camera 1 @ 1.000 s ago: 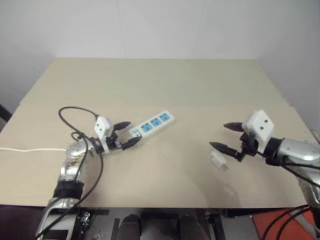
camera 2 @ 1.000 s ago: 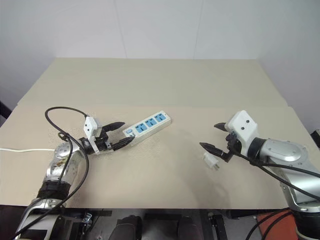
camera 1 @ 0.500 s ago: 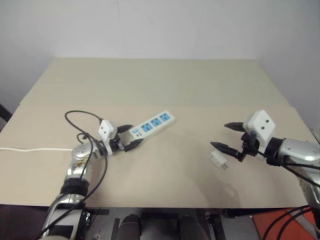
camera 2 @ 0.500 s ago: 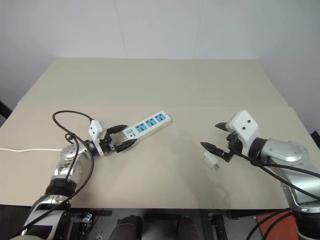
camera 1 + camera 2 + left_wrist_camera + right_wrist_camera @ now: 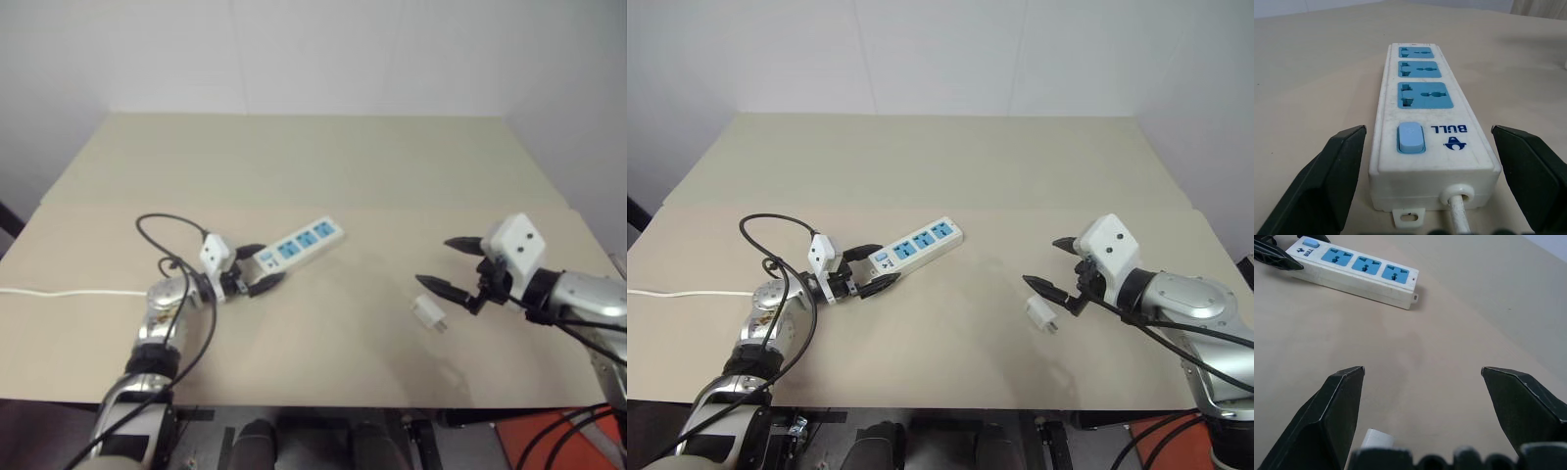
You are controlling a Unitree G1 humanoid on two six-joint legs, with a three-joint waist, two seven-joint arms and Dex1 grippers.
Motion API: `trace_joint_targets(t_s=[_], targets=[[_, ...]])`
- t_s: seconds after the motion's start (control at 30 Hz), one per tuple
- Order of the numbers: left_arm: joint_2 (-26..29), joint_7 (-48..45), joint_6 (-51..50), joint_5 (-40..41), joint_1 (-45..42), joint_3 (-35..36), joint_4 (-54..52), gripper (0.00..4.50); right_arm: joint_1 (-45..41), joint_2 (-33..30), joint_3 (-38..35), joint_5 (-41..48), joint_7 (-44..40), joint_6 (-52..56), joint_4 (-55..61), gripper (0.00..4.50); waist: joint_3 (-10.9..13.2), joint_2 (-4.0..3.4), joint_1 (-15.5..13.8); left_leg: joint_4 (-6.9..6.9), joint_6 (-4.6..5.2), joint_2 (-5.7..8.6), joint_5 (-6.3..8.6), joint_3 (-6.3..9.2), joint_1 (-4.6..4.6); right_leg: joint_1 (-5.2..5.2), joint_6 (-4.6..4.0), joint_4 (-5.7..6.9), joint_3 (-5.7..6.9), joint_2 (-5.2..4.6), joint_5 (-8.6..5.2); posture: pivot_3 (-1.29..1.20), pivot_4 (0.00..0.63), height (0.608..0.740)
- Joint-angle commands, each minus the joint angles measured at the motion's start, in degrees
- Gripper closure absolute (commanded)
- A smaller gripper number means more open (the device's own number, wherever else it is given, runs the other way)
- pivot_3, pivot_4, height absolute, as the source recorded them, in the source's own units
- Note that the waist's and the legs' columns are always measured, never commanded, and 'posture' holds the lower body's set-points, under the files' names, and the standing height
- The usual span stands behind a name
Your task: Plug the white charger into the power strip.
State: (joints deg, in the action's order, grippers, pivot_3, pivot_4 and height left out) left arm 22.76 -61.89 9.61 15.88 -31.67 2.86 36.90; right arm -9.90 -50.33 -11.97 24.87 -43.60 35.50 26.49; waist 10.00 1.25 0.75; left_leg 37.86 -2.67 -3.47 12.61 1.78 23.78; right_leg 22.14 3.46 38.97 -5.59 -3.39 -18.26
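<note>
Nearest, toward the table's front edge on the right: white charger [image 5: 1040, 313] lying flat on the beige table [image 5: 940, 176], prongs pointing right and slightly toward the front edge, free of any grip. Just above and beside it, right gripper [image 5: 1058, 267] poised with black fingers spread wide, lower fingertip close over the charger without touching, upper fingertip higher and farther back. Seen from the right wrist view, a white corner of the charger [image 5: 1374, 437] showing low between the two spread fingers [image 5: 1337, 416].

On the left, a little farther in: left gripper [image 5: 872, 268] held low and about level over the tabletop, jaws wide open, one finger on each side of the switch end of the power strip [image 5: 916, 243]. From the left wrist view, both fingers [image 5: 1327, 181] standing clear of the strip's sides, with bare table visible in each gap; blue switch, then three blue sockets running away along the strip [image 5: 1422, 127]; thin white cord [image 5: 1458, 215] leaving the near end.

Farther back: strip lying diagonally, far end angled toward the table's middle and well apart from the charger. White cord [image 5: 676, 292] running off over the table's left edge. Black cable [image 5: 774, 225] looping over the left arm.
</note>
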Motion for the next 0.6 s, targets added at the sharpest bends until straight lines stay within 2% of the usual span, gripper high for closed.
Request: trace_joint_targets(t_s=[0.03,0.07,0.1,0.23,0.6], targets=[[-0.4,0.0,-0.2,-0.1,-0.8,0.0,0.3,0.03,-0.2,-0.6,-1.7,0.2,0.4,0.2,1.7,0.0,0.0,0.0,0.0,0.0,0.0,0.0,0.0,0.0,0.0,0.0,0.0,0.0,0.0,0.0,0.0,0.0,0.15,0.74],[-0.4,0.1,-0.4,-0.1,-0.8,0.0,0.4,0.03,-0.2,-0.7,-1.7,0.1,0.5,0.2,1.7,0.0,0.0,0.0,0.0,0.0,0.0,0.0,0.0,0.0,0.0,0.0,0.0,0.0,0.0,0.0,0.0,0.0,0.15,0.74],[-0.4,0.0,-0.4,-0.1,-0.8,0.0,0.5,0.22,-0.3,-0.6,-1.6,0.1,0.5,0.3,1.7,0.0,0.0,0.0,0.0,0.0,0.0,0.0,0.0,0.0,0.0,0.0,0.0,0.0,0.0,0.0,0.0,0.0,0.15,0.74],[-0.4,-0.5,-0.8,-0.2,-0.9,-0.3,0.7,1.22,-0.4,-0.6,-1.4,0.1,0.7,0.5,1.7,0.0,0.0,0.0,-0.1,0.0,0.0,0.0,0.0,0.0,0.0,0.0,0.0,0.0,0.0,0.0,0.0,0.0,0.15,0.74],[-0.4,0.7,0.2,-1.1,-1.5,-0.4,0.6,1.26,-0.4,-0.6,-1.4,0.2,0.8,0.7,1.9,0.0,0.0,0.01,-0.1,0.0,0.0,0.01,0.0,0.0,-0.01,-0.02,0.0,0.01,0.0,0.0,0.0,0.0,0.15,0.74]])
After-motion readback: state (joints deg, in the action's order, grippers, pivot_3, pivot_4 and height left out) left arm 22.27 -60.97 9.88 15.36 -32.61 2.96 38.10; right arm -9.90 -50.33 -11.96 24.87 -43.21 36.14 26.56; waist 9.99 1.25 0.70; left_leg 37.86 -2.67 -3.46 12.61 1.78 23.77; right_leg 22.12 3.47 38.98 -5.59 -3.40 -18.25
